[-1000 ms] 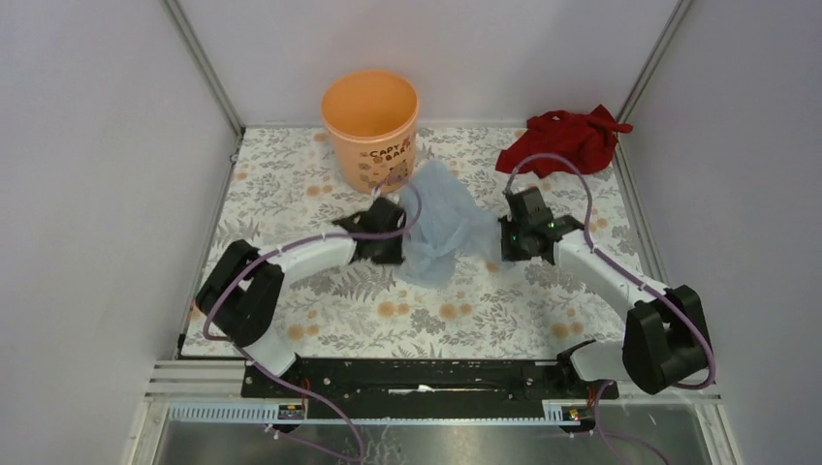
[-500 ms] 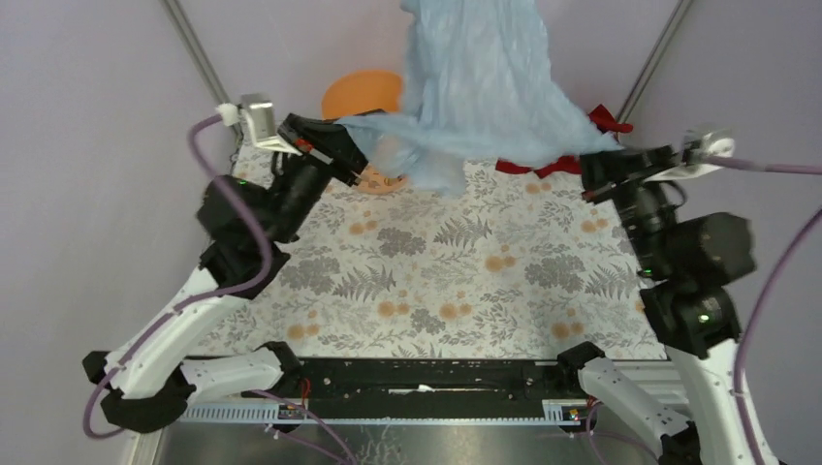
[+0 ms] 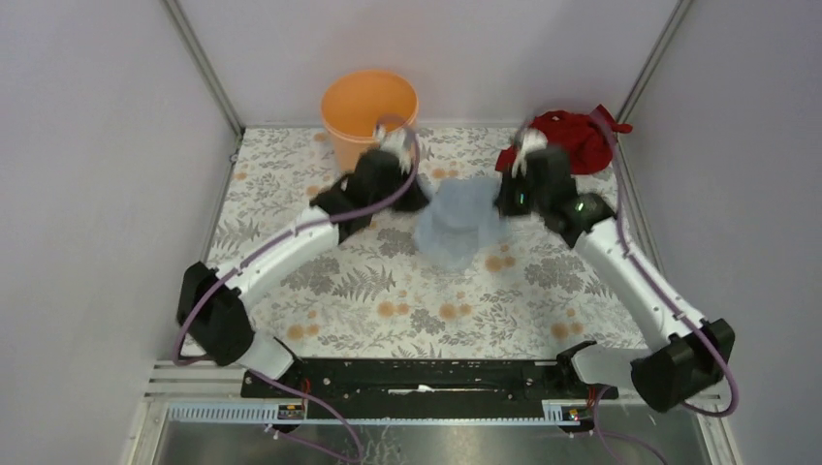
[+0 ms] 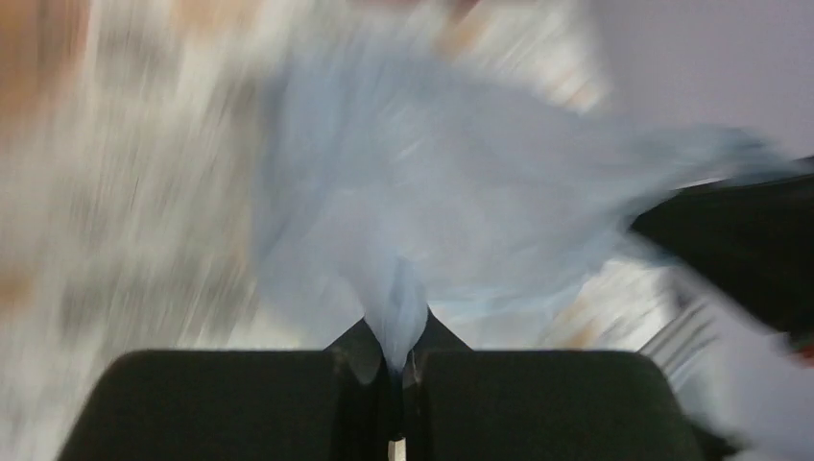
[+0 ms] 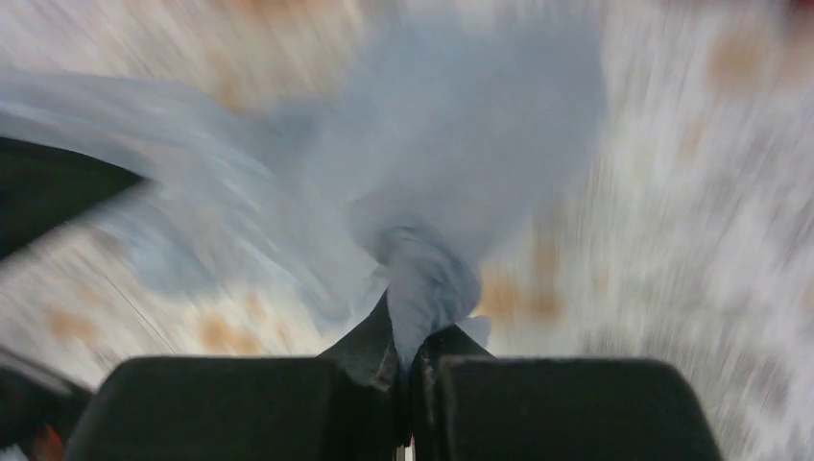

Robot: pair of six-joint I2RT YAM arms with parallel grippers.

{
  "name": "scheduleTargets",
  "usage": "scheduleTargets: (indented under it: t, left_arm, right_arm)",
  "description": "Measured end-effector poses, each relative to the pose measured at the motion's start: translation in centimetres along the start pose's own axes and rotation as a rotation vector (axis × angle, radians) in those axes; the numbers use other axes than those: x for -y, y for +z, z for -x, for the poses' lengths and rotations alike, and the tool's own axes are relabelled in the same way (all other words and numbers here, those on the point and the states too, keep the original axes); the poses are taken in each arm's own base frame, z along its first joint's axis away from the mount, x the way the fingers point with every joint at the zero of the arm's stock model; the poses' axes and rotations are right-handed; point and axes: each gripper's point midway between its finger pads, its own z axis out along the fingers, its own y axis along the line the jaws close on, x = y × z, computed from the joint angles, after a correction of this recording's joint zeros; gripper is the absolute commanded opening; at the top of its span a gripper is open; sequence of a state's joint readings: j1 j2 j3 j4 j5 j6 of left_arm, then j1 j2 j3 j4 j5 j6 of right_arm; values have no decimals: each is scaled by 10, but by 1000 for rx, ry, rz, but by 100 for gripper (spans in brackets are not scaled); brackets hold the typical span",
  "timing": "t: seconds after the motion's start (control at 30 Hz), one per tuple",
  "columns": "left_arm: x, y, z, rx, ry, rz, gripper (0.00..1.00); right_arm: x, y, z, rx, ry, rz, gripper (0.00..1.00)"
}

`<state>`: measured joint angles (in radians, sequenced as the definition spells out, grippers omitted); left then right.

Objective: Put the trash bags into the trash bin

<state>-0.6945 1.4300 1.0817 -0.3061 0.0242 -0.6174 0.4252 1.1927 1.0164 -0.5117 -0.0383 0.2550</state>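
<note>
Trash bag (image 3: 458, 221) pinched by both grippers.
Left gripper (image 4: 395, 360) and right gripper (image 5: 403, 353) each clamp a bag edge; the bag spans between them, near the trash bin (image 3: 341, 145), outside it.

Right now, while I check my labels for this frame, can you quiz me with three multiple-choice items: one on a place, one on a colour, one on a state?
1. Where is the thin pale blue plastic film bag relative to the round orange plastic bucket?
A. inside it
B. outside it, between the left gripper and the right gripper
C. draped over its rim

2. What colour is the crumpled cloth in the far right corner?
A. green
B. yellow
C. dark red

3. What state is the left gripper in?
A. shut on the bag
B. wide open
C. holding the cloth

Key:
1 B: the top view shows the bag over the floral table, beside the bucket.
2 C: the cloth is plainly red.
3 A: the left wrist view shows film pinched between closed fingers.
</note>
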Motion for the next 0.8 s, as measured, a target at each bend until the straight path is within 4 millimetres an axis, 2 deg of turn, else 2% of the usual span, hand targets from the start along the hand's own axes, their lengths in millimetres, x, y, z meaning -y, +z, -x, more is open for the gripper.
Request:
scheduleTargets:
  t: [0.03,0.07,0.1,0.13,0.17,0.2,0.27,0.33,0.37,0.4,0.43,0.5,0.53,0.57,0.6,0.63,0.67,0.73,0.77,0.8]
  left_arm:
    - [40,-7,53,92,25,-89,0]
    - [80,-23,105,196,52,-181,0]
    - [109,-42,142,290,72,-256,0]
    - [140,-75,180,408,99,-346,0]
    - [156,-100,197,477,113,-402,0]
    - [170,-136,209,556,129,-464,0]
    - [176,-183,209,633,139,-524,0]
    - [169,-204,195,656,141,-544,0]
    - [160,-206,185,657,134,-537,0]
    - [151,-201,175,643,123,-521,0]
    - [141,-191,165,621,114,-499,0]
    - [110,-148,132,529,88,-417,0]
    - [89,-121,108,461,67,-358,0]
    - [64,-93,81,377,50,-289,0]
    - [36,-65,47,274,28,-209,0]
    - [11,-47,16,183,12,-138,0]
    - [-17,-34,-18,84,-8,-61,0]
    - [-49,-30,-61,-37,-35,28,0]
    - [-54,-34,-70,-63,-44,38,0]
    - [-51,-40,-71,-67,-51,21,0]
  right_arm:
    - [-18,-18,60,122,-25,30,0]
    - [-30,-34,104,222,-42,52,0]
    - [-45,-61,153,352,-60,79,0]
    - [-55,-89,187,462,-72,104,0]
    - [-62,-113,205,543,-77,123,0]
    - [-65,-138,214,612,-78,143,0]
    - [-65,-170,206,681,-78,170,0]
    - [-58,-177,178,684,-72,181,0]
    - [-54,-173,163,669,-66,180,0]
    - [-50,-164,149,642,-62,177,0]
    - [-45,-147,134,598,-55,168,0]
    - [-34,-102,98,467,-41,138,0]
    - [-28,-81,78,399,-34,124,0]
    - [-19,-51,48,289,-23,100,0]
    - [-15,-39,35,243,-18,88,0]
    - [-8,-25,12,166,-9,73,0]
    - [-4,-16,-8,102,-2,65,0]
    - [-1,-13,-25,44,2,62,0]
    - [-4,-14,-25,41,0,76,0]
    - [-7,-17,-22,46,-3,90,0]
